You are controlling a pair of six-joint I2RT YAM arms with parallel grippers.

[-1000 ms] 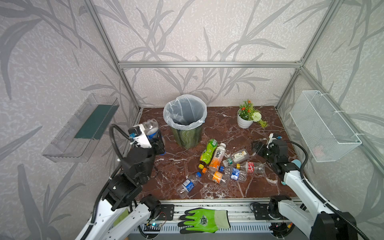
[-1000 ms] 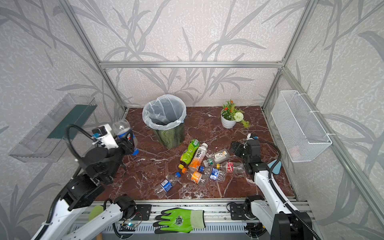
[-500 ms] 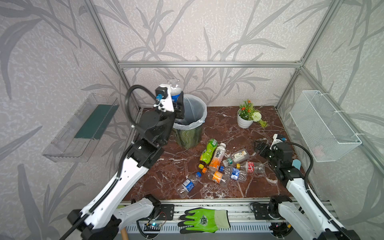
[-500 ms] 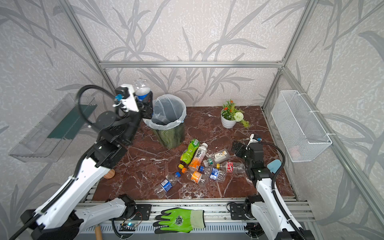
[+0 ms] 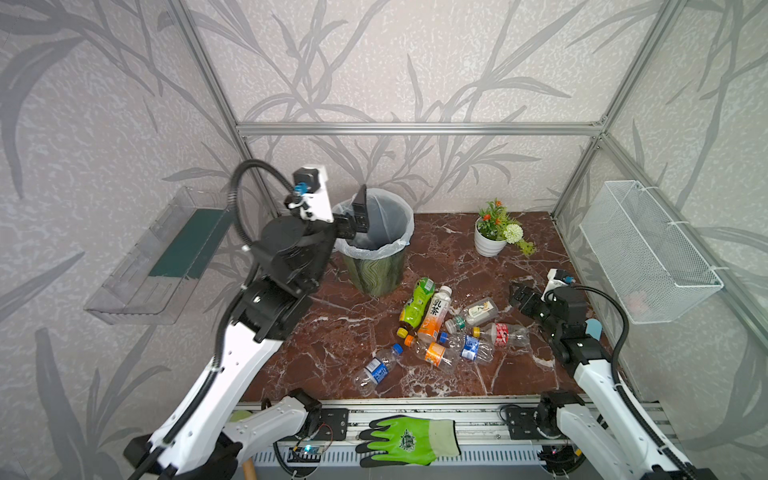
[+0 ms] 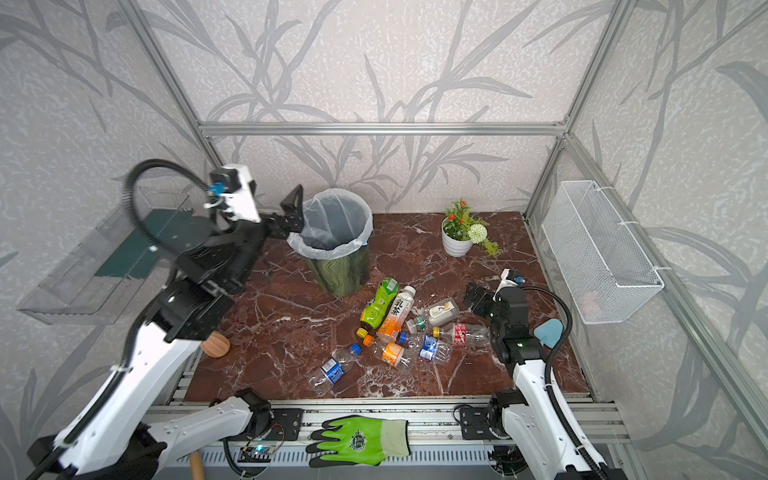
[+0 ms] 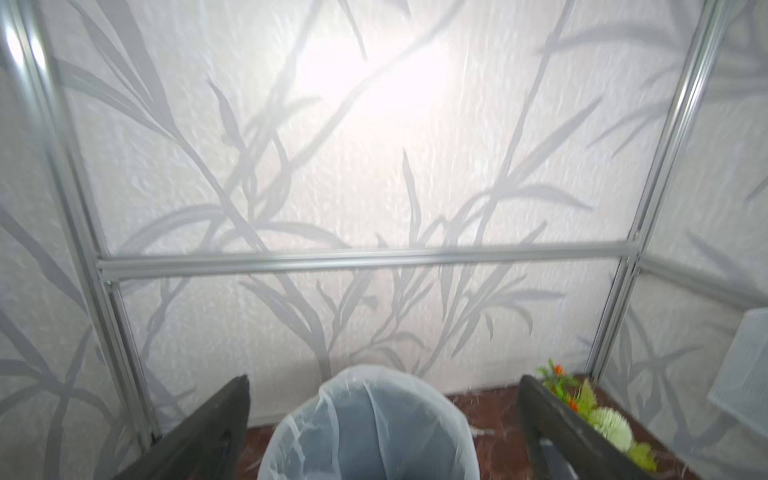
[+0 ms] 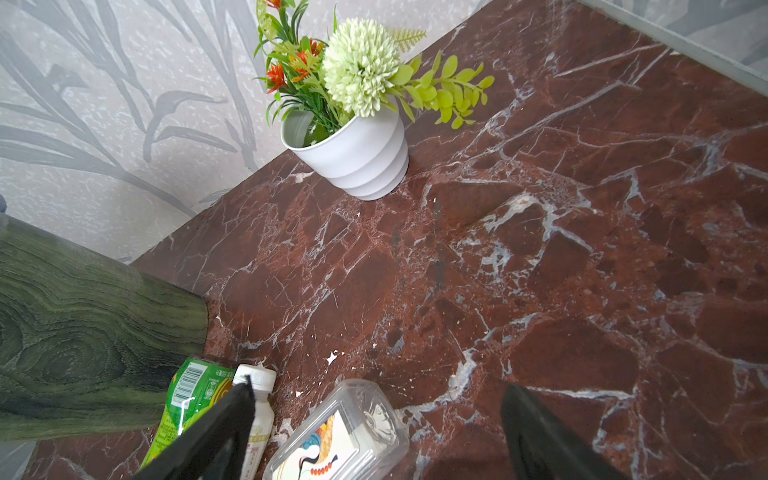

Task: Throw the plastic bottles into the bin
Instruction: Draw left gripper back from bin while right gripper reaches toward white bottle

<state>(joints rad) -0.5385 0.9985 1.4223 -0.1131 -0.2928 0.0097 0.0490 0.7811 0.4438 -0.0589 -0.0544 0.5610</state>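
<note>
The plastic bottles [image 5: 469, 348] all lie on their sides on the desk [image 5: 332, 324]; I count seven. Six are bunched in front of the bin [image 5: 376, 274] and to its right. The lime-green bottle [image 5: 417, 301] and the white-orange bottle [image 5: 434, 313] lie side by side, touching, closest to the bin. Beyond them are a squarish clear bottle [image 5: 478, 311], a red-label bottle [image 5: 505, 334] and an orange-label bottle [image 5: 436, 355]. One blue-label bottle [image 5: 376, 370] lies apart from the bunch, nearer the desk's front edge.

The bin stands upright at the back left of the desk, with its white liner [image 5: 374, 249] folded over the rim. I cannot tell what lies inside it.

My left jaws are spread wide and empty, raised beside the bin's left rim at about the height of its mouth. In my left wrist view the liner's opening sits between them.

My right jaws are also spread, with nothing between them. They are low over the desk, just right of the bunch and nearest the squarish clear bottle, and I see no contact with it.

Further out, a white flower pot [image 5: 488, 245] stands at the back, right of the bin. A wire basket [image 5: 644, 253] hangs on the right wall and a clear shelf [image 5: 158, 266] on the left. A green glove [image 5: 409, 440] lies on the front rail.
</note>
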